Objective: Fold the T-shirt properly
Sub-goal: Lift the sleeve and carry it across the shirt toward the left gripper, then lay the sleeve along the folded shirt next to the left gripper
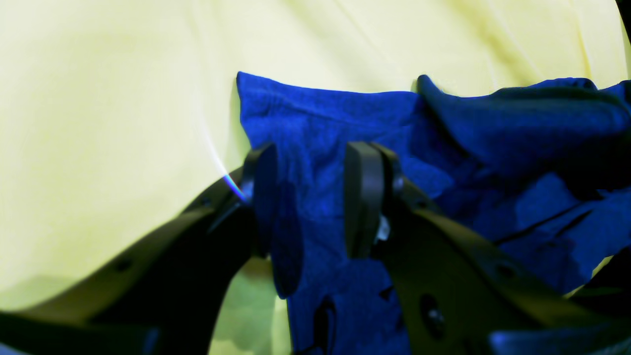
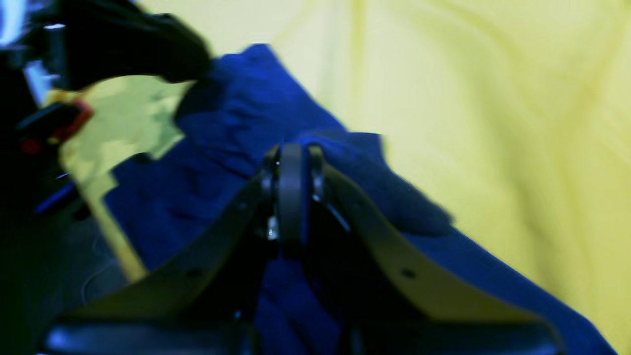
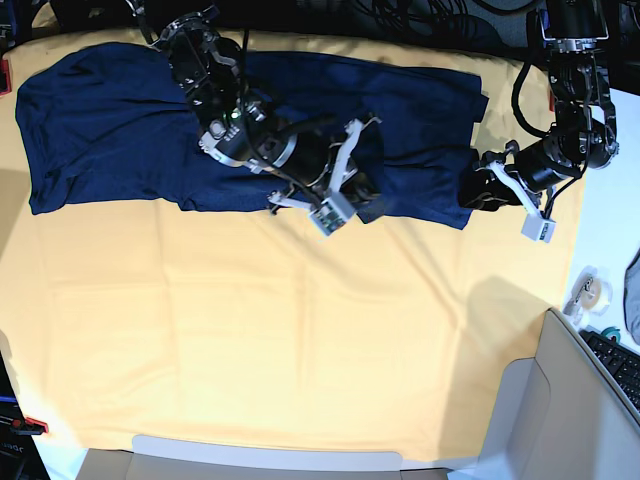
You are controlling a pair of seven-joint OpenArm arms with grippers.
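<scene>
In the base view we see the T-shirt spread in a long band across the top of the frame, on the yellow cloth that covers the table. Below its lower hem the cloth lies bare down to the bottom of the frame, so we have wide open room there. Along the top edge the shirt runs close to dark cables and gear, and at the far right a roll of tape and a keyboard sit off the cloth.

The shirt is dark blue, thin and wrinkled. Its left part lies fairly flat; its middle is bunched under the right arm.

Our right gripper sits over the middle of the shirt, near the lower hem, jaws pressed together; the blurred wrist view does not let us tell whether fabric is caught between them. Our left gripper is at the shirt's right end, jaws spread, with blue fabric showing between them.
</scene>
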